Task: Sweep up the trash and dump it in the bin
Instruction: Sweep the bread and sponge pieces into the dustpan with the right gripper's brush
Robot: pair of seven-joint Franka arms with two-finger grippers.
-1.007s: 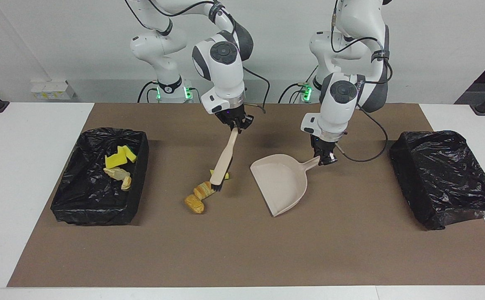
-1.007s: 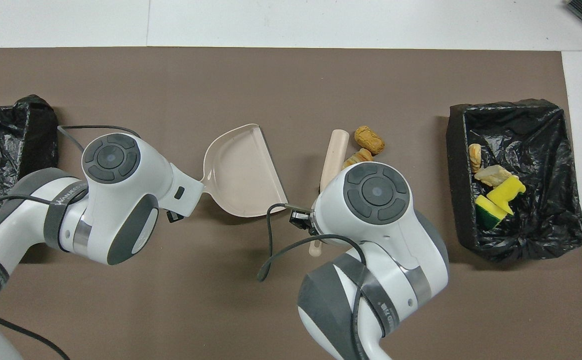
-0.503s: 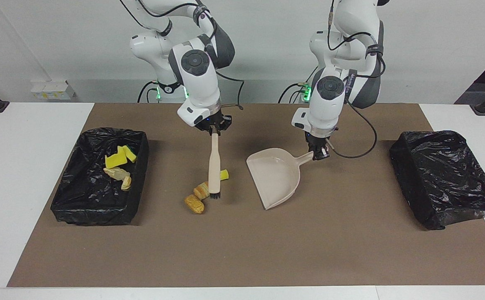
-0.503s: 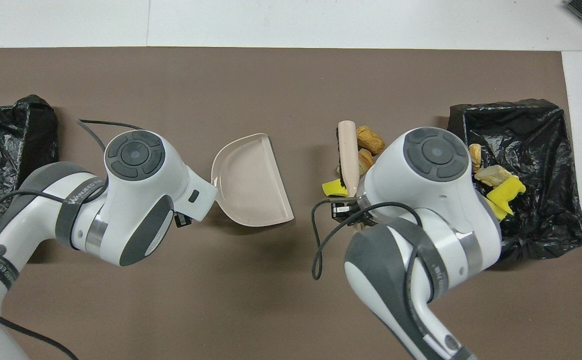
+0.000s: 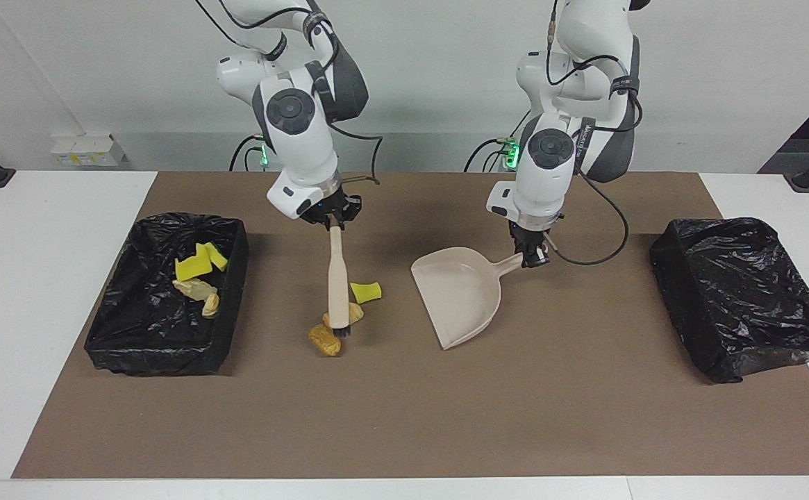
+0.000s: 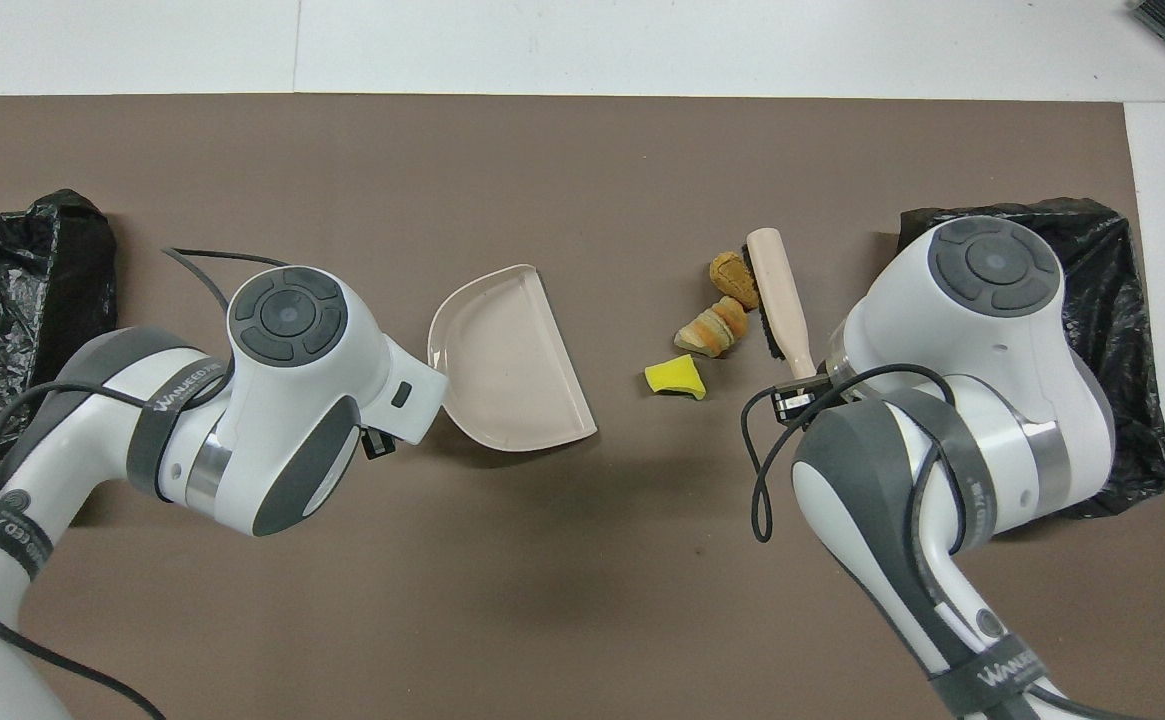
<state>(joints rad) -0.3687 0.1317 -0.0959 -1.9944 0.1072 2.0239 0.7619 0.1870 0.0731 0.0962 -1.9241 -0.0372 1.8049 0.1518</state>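
Observation:
Three bits of trash lie on the brown mat: a yellow sponge chunk [image 5: 365, 292] [image 6: 675, 377], a striped pastry piece [image 5: 353, 314] [image 6: 712, 326] and a golden-brown piece [image 5: 324, 340] [image 6: 729, 270]. My right gripper [image 5: 331, 221] [image 6: 802, 395] is shut on the handle of the beige brush [image 5: 337, 278] [image 6: 777, 300]. The brush hangs almost upright, its dark bristles down beside the two pastry pieces on their side toward the right arm's end. My left gripper [image 5: 532, 258] is shut on the handle of the beige dustpan [image 5: 460, 295] [image 6: 507, 370], whose mouth faces the trash.
A black-lined bin [image 5: 154, 357] [image 6: 1122, 260] at the right arm's end holds several sponge and pastry bits [image 5: 196, 278]. A second black-bagged bin [image 5: 737, 292] [image 6: 2, 290] stands at the left arm's end. White table borders the mat.
The right gripper carried the brush over the trash toward the right arm's end, swinging it from tilted to nearly upright. The left gripper drew the dustpan slightly toward the robots and the trash.

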